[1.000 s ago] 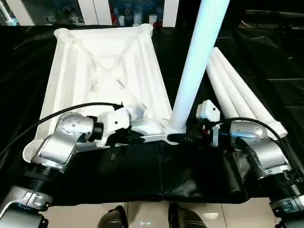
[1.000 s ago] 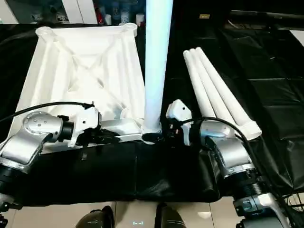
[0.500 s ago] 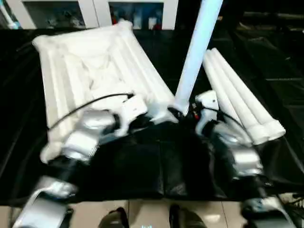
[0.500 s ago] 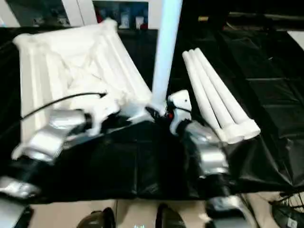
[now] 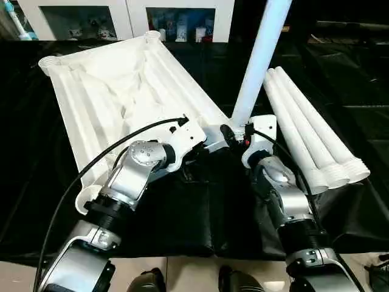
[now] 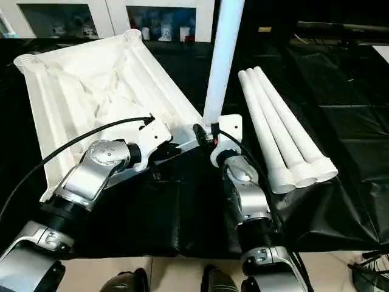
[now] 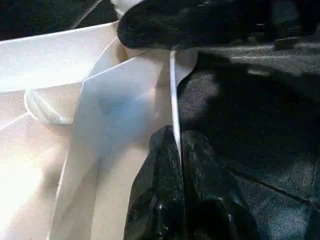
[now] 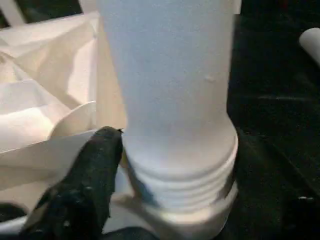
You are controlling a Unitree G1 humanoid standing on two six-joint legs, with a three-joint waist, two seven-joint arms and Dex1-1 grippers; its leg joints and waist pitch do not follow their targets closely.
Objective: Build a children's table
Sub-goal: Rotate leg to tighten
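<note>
The top (image 5: 115, 91) lies underside up on the black surface (image 5: 200, 219), filling the upper left of the head views. Its near right corner socket sits at centre frame, where both arms meet. A leg (image 5: 258, 58) stands nearly upright in that socket, its long axis running up and slightly right out of the top edge of the frame. Three more legs (image 5: 310, 137) lie side by side on the surface at right, threaded ends toward the robot.

The coming move turns on the socket joint. The leg's threaded foot sits directly ahead of the right jaws (image 5: 238, 132); one black finger (image 8: 92, 170) is beside the threads, but I cannot tell how wide these jaws stand or whether they grip. The right arm is the nearer to the leg. The left jaws (image 7: 177, 150) are pressed together on the thin edge of the top just beside the socket, bracing it.

Against a second ago, the top has swung: its far end now points to the upper left instead of straight away. Both forearms now reach in from below rather than from the sides.
</note>
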